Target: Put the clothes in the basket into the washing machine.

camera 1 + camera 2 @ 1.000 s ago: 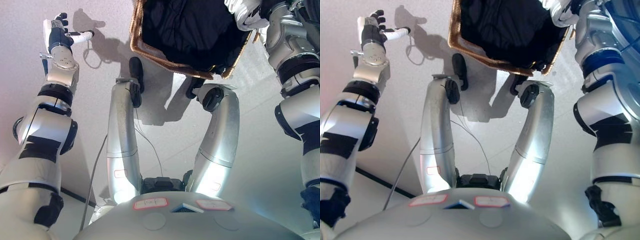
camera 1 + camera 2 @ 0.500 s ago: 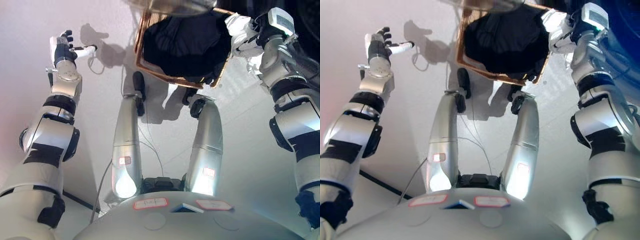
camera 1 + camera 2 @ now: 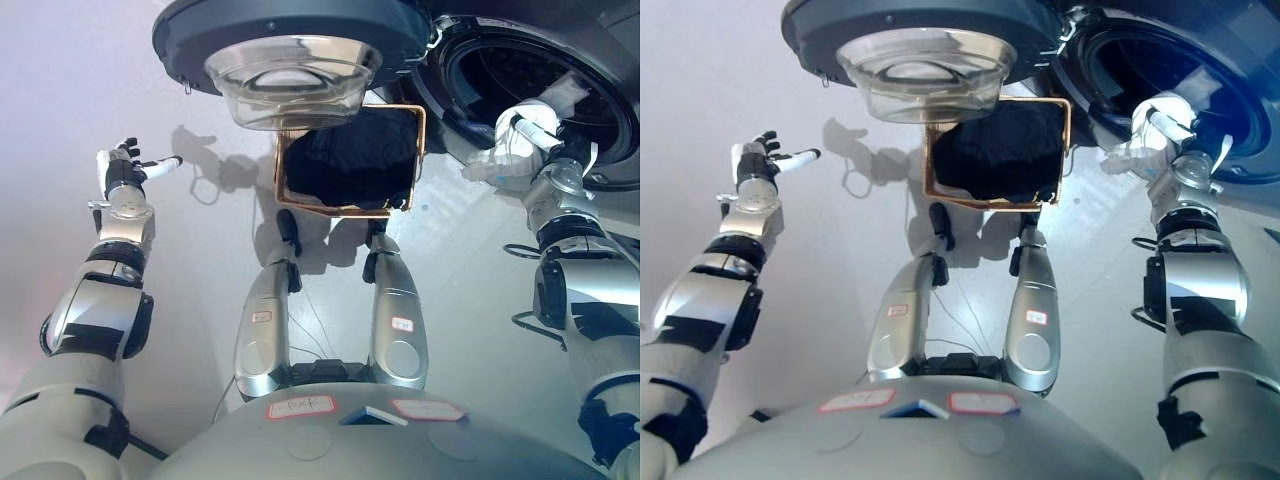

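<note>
A wire basket with a copper rim [image 3: 279,170] stands on the floor in front of me, filled with dark clothes [image 3: 350,160]. To the right, the washing machine's drum mouth [image 3: 520,70] gapes dark. My right hand [image 3: 530,130] is raised at the drum's lower rim, shut on a white garment [image 3: 493,162] that bunches and hangs from it. My left hand [image 3: 125,175] is held out far to the left above the floor, open with fingers spread and nothing in it.
The machine's round door [image 3: 290,30], with its glass bowl [image 3: 292,78], swings open over the basket's far side. Pale floor lies to the left and around the basket.
The camera has lifted, bringing the machine into view. My right hand has carried the white garment up from the basket's right corner to the drum mouth. The left hand stays out to the left.
</note>
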Motion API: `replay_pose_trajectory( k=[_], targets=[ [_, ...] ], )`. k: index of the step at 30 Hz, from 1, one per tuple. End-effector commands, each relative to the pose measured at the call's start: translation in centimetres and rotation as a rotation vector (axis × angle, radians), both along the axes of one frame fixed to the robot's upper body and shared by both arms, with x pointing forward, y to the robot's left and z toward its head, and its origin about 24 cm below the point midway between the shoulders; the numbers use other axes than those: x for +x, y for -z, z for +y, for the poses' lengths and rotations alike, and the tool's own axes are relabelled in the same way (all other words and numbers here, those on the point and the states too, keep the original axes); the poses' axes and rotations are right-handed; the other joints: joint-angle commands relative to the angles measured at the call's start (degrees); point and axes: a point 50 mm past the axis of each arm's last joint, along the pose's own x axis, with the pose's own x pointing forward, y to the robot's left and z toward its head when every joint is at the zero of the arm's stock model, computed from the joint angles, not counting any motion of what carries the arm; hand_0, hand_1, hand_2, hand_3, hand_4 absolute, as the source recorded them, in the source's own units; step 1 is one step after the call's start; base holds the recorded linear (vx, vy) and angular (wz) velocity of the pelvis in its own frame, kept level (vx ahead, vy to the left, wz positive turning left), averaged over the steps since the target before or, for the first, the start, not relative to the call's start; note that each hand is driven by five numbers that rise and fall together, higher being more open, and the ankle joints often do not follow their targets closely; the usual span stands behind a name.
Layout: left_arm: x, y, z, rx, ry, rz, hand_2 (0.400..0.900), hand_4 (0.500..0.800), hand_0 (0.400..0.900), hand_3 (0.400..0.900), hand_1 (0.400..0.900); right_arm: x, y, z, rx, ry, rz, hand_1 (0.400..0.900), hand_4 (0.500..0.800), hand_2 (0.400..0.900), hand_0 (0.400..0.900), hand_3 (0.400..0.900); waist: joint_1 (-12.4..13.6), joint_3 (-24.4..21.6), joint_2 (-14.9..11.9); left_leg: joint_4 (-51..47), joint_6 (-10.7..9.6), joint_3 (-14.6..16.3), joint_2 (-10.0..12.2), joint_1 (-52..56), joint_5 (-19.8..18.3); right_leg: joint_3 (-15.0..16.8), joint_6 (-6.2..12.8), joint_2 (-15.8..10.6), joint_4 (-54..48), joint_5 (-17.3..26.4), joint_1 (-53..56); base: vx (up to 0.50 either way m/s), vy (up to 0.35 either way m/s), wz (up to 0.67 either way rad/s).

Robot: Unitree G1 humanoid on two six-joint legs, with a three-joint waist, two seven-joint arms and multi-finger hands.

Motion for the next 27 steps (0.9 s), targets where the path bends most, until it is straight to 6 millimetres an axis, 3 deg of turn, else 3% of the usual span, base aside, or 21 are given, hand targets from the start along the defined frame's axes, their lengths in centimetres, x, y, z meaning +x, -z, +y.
replay_pose_trajectory(
  k=[1, 6, 10, 12, 13, 20, 27],
  targets=[
    [-0.4, 0.2, 0.5, 0.01, -0.075, -0.02, 0.9, 0.8, 0.9, 0.9, 0.9, 1.1, -3.0, -0.5, 0.084, 0.1, -0.228, 0.4, 0.5, 0.4, 0.4, 0.4, 0.6, -4.1, 4.2, -2.7, -4.5, -3.7, 0.6, -2.4, 2.7, -0.1, 2.87, 0.6, -3.8, 1.2, 1.0, 0.04, -0.017, 0.06],
    [1.3, -0.8, -1.6, -0.034, -0.041, -0.072, 0.9, 0.8, 0.9, 0.9, 0.9, 3.7, -7.6, 1.4, 0.243, 0.096, -0.466, 0.4, 0.5, 0.4, 0.4, 0.4, 1.9, -2.9, 7.2, -3.7, -5.3, -4.3, 1.1, -4.3, 4.5, -0.6, 2.42, 0.3, -1.8, -0.1, -2.0, 0.01, -0.017, 0.15],
    [1.2, -0.2, -2.3, -0.061, -0.014, -0.075, 0.9, 0.8, 0.9, 0.9, 0.9, 4.0, -11.2, 0.3, 0.235, 0.107, -0.575, 0.4, 0.5, 0.4, 0.4, 0.4, 3.3, -2.7, 8.7, -4.0, -6.6, -5.9, 1.6, -6.1, 4.5, -0.6, 2.25, 0.0, 1.8, -3.4, -5.3, 0.05, -0.061, 0.29],
    [0.1, 1.2, -2.5, -0.084, -0.003, -0.06, 0.9, 0.8, 0.9, 0.9, 0.9, 3.6, -14.3, -1.3, 0.189, 0.137, -0.643, 0.4, 0.5, 0.4, 0.4, 0.4, 5.0, -2.8, 9.4, -4.3, -7.4, -6.9, 1.8, -7.7, 5.5, -0.9, 1.83, -0.5, 4.5, -4.8, -7.6, 0.07, -0.085, 0.44],
    [0.1, 1.3, -2.6, -0.088, -0.002, -0.06, 0.9, 0.8, 0.9, 0.9, 0.9, 3.5, -14.4, -1.4, 0.186, 0.136, -0.642, 0.4, 0.5, 0.4, 0.4, 0.4, 5.0, -3.1, 9.6, -4.3, -7.5, -7.0, 1.8, -8.0, 5.6, -0.9, 1.78, -0.6, 4.9, -5.0, -8.0, 0.02, -0.069, 0.35],
    [-2.9, 4.0, -2.6, -0.122, 0.04, -0.052, 0.9, 0.8, 0.9, 0.9, 0.9, 1.4, -21.5, -4.5, -0.001, 0.165, -0.796, 0.4, 0.5, 0.4, 0.4, 0.4, 8.4, -3.8, 10.2, -7.5, -8.6, -9.3, 1.9, -9.1, 8.3, -1.6, 1.79, -1.1, 7.8, -6.6, -11.1, 0.02, -0.047, 0.2],
    [-4.2, 4.6, -2.3, -0.116, 0.063, -0.06, 0.9, 0.8, 0.9, 0.9, 0.9, -0.3, -25.5, -5.5, -0.152, 0.175, -0.88, 0.4, 0.5, 0.4, 0.4, 0.4, 9.8, -4.3, 10.2, -9.9, -8.7, -9.9, 2.0, -8.1, 10.2, -2.6, 1.3, -0.6, 7.6, -5.6, -11.0, -0.01, -0.006, 0.0]
  ],
)
